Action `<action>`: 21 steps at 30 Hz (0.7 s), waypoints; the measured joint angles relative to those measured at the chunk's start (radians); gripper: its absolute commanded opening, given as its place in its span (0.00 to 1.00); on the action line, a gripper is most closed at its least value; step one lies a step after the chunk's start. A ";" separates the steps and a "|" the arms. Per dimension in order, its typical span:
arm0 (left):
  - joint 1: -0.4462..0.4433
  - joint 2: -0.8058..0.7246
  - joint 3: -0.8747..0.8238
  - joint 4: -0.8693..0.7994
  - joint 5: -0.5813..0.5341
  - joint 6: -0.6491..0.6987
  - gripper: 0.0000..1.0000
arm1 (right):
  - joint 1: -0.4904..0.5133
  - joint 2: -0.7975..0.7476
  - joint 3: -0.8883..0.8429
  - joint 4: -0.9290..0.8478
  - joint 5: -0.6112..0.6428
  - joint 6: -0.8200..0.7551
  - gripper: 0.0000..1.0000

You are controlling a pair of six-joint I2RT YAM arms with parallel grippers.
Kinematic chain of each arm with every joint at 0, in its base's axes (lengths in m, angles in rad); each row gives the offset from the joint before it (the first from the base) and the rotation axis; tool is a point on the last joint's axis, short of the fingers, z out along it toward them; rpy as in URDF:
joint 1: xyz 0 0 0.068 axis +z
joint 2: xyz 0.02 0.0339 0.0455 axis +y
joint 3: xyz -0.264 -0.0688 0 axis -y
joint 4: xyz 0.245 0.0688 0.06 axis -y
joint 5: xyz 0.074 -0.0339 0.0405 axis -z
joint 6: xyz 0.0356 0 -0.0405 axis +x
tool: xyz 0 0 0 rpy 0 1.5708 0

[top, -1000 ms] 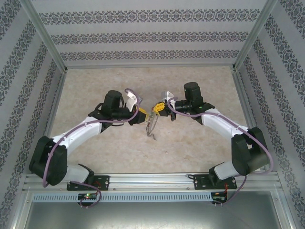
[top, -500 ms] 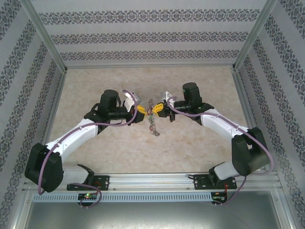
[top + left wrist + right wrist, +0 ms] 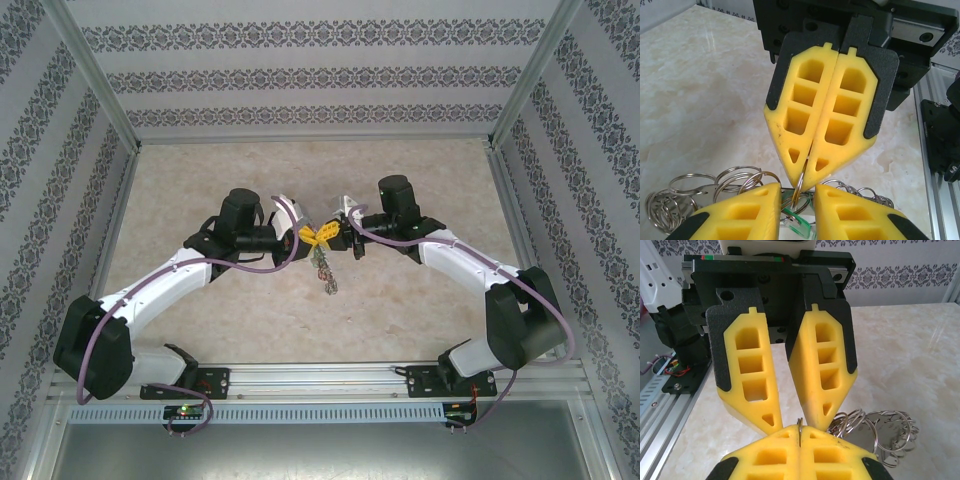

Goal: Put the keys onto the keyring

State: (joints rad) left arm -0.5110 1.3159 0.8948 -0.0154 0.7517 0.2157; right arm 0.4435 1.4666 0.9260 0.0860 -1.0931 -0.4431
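The right gripper (image 3: 802, 181) is pinching the keyring (image 3: 800, 423), jaws shut. The left gripper (image 3: 797, 192), jaws slightly parted, is straddling it; closing squarely on the wire is looking advisable.

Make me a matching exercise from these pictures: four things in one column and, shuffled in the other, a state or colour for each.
Things:
1. right gripper
2. left gripper
3. key head below the grippers
4. table

States or colours:
A. open
B. green
C. shut on a thin ring of the keyring
D. pale marble

Pairs: 1-C, 2-A, 3-B, 4-D
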 measured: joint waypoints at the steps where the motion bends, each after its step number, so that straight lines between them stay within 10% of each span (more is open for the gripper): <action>1: 0.000 0.000 0.000 -0.001 0.000 0.006 0.25 | 0.000 0.000 0.000 -0.003 -0.002 -0.001 0.00; 21: -0.001 -0.060 -0.044 -0.011 0.044 0.129 0.21 | -0.003 -0.013 0.008 -0.138 -0.094 -0.084 0.00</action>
State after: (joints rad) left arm -0.5117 1.2556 0.8509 -0.0265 0.7959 0.3450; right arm 0.4408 1.4532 0.9344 -0.0521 -1.1870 -0.5266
